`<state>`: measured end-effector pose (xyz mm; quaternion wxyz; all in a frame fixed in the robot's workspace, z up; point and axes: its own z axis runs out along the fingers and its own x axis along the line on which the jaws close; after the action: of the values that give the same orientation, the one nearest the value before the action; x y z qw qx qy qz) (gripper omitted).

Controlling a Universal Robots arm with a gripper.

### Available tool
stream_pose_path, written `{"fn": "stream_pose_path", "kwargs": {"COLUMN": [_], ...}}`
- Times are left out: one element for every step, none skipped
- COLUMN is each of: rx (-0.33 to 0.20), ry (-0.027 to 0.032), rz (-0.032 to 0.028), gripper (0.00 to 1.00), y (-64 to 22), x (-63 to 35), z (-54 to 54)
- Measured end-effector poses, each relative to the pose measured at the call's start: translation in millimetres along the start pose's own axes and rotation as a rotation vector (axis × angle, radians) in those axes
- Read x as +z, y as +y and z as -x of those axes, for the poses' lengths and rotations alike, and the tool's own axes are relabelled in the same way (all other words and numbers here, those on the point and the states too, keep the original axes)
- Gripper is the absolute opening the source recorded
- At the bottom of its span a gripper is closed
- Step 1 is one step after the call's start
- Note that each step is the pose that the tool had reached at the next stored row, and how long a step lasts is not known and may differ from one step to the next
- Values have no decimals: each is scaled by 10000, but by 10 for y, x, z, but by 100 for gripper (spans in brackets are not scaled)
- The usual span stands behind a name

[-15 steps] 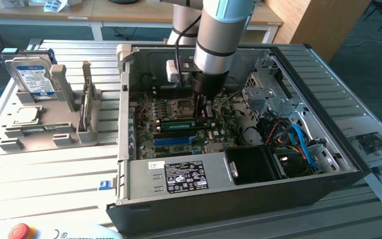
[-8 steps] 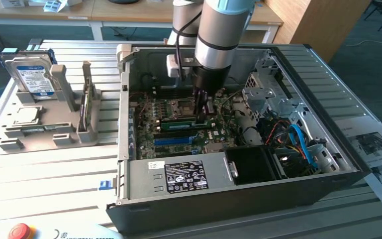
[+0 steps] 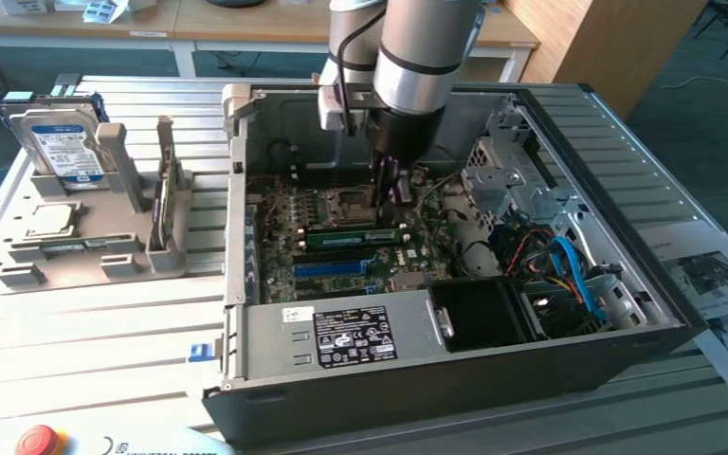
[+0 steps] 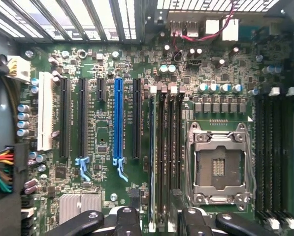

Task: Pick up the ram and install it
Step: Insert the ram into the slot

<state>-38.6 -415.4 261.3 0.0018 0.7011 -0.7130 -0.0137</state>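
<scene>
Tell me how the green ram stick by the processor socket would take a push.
Probably stiff yet fragile: the ram is a thin circuit board. Likely light, being slim. Standing on edge, it may tip under sideways force.

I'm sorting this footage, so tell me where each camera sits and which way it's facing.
Exterior view: off the arm, above the open black computer case, looking down into it; the silver arm and its gripper show.
Wrist view: on the wrist, facing straight down at the green motherboard; the gripper's dark fingers show.
Shared: the motherboard's long blue slot and silver processor socket.
</scene>
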Motion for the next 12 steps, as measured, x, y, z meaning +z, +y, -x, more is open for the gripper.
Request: {"fn": "stream_pose_path", "kwargs": {"rx": [0, 0, -1, 0, 0, 0, 0, 0, 0, 0, 0, 0], "ry": [1, 0, 1, 0, 0, 1, 0, -1, 0, 1, 0, 0], "rz": [0, 0, 1, 0, 0, 0, 0, 0, 0, 0, 0, 0], "gripper": [37, 37, 37, 37, 37, 37, 37, 37, 37, 37, 37, 37], "y": [1, 1, 2, 2, 2, 3, 3, 4, 4, 5, 6, 6], "x": [-26, -52, -76, -101, -123, -146, -168, -189, -211, -233, -253, -274], "z": [0, 1, 1, 2, 2, 2, 3, 3, 4, 4, 4, 4]}}
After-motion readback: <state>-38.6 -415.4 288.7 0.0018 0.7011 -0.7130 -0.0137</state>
